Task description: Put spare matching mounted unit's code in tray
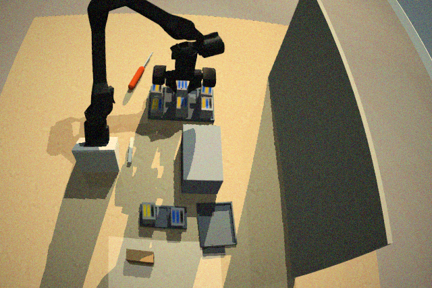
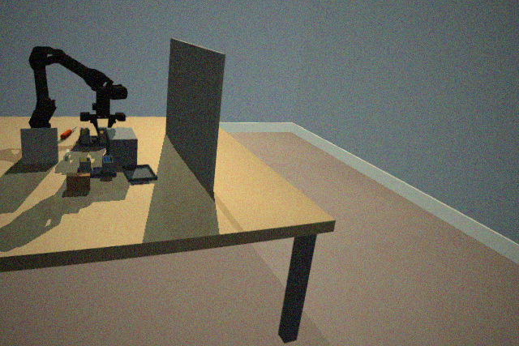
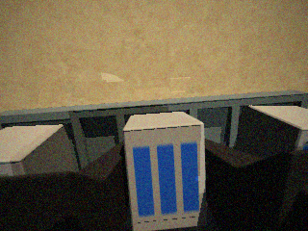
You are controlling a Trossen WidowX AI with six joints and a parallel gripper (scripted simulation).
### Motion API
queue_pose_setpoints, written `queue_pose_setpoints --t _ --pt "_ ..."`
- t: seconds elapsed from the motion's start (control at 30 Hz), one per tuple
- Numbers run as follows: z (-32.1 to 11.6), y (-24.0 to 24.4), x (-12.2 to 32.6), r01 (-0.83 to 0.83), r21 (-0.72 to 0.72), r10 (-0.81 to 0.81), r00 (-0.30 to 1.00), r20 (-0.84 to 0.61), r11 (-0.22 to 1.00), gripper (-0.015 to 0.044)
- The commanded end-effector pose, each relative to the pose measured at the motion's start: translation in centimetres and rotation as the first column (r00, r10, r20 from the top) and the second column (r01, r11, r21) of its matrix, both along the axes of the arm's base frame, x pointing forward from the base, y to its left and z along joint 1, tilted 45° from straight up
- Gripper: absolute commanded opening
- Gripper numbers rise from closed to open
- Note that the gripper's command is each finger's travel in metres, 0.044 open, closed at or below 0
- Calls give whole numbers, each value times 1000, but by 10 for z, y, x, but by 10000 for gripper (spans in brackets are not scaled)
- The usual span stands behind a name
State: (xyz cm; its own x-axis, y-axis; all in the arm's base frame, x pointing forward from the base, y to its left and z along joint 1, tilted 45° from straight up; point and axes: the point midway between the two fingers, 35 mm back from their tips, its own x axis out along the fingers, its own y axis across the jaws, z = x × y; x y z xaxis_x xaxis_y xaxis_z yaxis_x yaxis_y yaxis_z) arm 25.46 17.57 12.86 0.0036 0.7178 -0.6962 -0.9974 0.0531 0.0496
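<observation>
1. Your gripper (image 1: 181,90) (image 2: 104,134) (image 3: 159,142) is partly closed, its fingers gripping the spare with three blue bars (image 1: 181,85) (image 3: 165,178)
2. That spare sits between the fingertips, in the middle of the rack's (image 1: 181,119) (image 3: 96,108) far row
3. You see a pale, upright block, blue bars side by side on its face
4. The tray (image 1: 234,223) (image 2: 152,173) lies well apart, on the near side
</observation>
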Motion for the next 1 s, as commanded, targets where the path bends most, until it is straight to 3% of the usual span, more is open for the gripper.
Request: queue_pose_setpoints --t 0.0,0.53,0.97 --pt "0 0 0 0 0 0 1000 1 1000 0" --pt "51 -55 0 4 -7 -4 1000 -5 1000 0" --pt "66 -70 1 6 -11 -7 1000 -11 1000 0"
